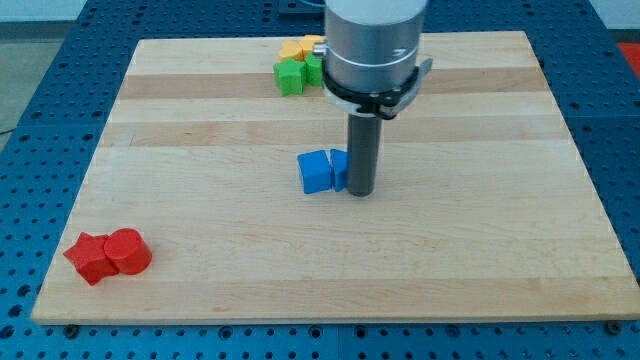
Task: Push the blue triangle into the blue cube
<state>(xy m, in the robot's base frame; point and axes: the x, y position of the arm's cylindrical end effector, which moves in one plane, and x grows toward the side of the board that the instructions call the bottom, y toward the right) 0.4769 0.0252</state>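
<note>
**Rod at the blue pair, mid-worktop**

The wooden worktop [200, 250] fills most of the view, resting on a blue perforated base [40, 40] that shows around its edges. The arm's grey cylindrical body [372, 45] comes down from the view's top, cut off by the frame, and narrows into the dark rod. There is no tool on this arm, so nothing is clenched or released; my tip [359, 192] rests on the worktop, touching the right side of the blue pair.

The blue cube [315, 172] sits near the worktop's centre. The blue triangle [339, 168] lies directly against its right face, wedged between the cube and the rod; the rod covers most of it, so its shape is hard to make out.

At the view's top, a cluster of green blocks [291, 75] and a yellow or orange block [297, 47] sits partly hidden behind the arm's body; their shapes and exact count cannot be told. At the view's bottom left, well apart from the rest, 2 red blocks touch: a star-like one [88, 257] and a cylinder [128, 250].
</note>
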